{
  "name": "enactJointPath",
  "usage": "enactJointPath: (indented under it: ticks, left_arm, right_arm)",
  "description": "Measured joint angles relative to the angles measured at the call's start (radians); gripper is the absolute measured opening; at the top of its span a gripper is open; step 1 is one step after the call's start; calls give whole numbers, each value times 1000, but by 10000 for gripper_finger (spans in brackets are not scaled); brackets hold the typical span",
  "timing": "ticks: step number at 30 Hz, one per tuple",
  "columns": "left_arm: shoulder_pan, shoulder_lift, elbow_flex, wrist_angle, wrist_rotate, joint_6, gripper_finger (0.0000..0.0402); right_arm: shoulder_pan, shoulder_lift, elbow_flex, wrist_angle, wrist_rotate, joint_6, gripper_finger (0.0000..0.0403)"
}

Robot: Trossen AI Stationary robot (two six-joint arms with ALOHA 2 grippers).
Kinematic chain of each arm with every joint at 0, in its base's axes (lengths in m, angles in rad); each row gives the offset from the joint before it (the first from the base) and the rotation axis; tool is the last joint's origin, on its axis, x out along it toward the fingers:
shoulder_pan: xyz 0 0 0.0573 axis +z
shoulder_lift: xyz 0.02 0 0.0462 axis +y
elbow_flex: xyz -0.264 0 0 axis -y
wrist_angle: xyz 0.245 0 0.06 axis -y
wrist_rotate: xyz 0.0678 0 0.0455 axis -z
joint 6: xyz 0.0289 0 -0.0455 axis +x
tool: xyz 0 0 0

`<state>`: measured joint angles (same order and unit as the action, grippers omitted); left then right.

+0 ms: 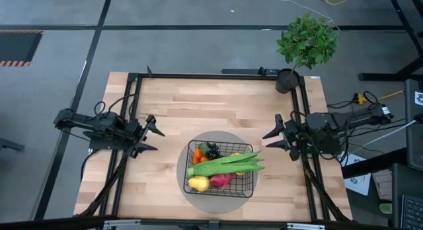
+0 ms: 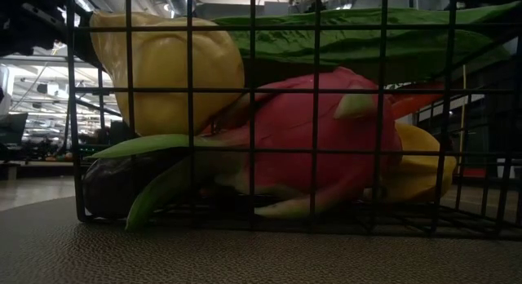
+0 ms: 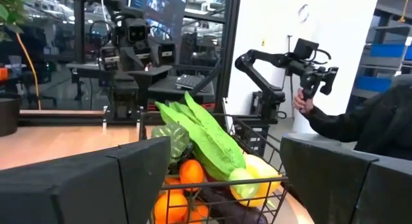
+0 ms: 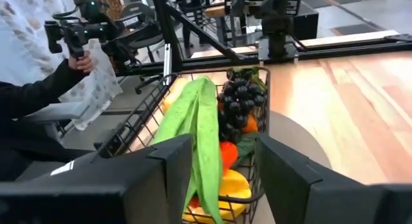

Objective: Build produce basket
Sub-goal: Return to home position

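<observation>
Basket (image 1: 244,184) w/ produce (image 1: 225,165) sits btwn L arm (image 1: 99,127), R arm (image 1: 324,131) (both jaws spread, empty).

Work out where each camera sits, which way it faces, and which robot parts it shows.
High view: above the table, facing straight down; shows left gripper and right gripper, open, either side of the basket.
Low view: table-top height, level into the basket's mesh; part of the left arm.
Left wrist view: on that wrist, facing the basket past its fingers.
Right wrist view: on that wrist, past its fingers, from the opposite side.
Both wrist views share the green husk.
</observation>
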<state>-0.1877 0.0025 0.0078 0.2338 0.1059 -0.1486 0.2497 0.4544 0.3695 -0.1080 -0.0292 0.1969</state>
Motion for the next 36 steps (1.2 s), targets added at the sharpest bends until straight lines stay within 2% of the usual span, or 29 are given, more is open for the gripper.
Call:
enactJointPath:
  ticks: [5,18,24,36]
  left_arm:
    - [21,0,0,-25,16,-7,283]
    - [22,0,0,-69,16,-6,283]
    - [22,0,0,-69,16,-7,283]
    - [22,0,0,-69,15,-9,283]
  right_arm:
    - [-30,-1,-133,135,-18,-22,162]
    - [-151,-35,-205,103,-77,-9,162]
    - [-159,-77,-205,58,87,-12,162]
    - [-159,-217,-292,69,96,-18,162]
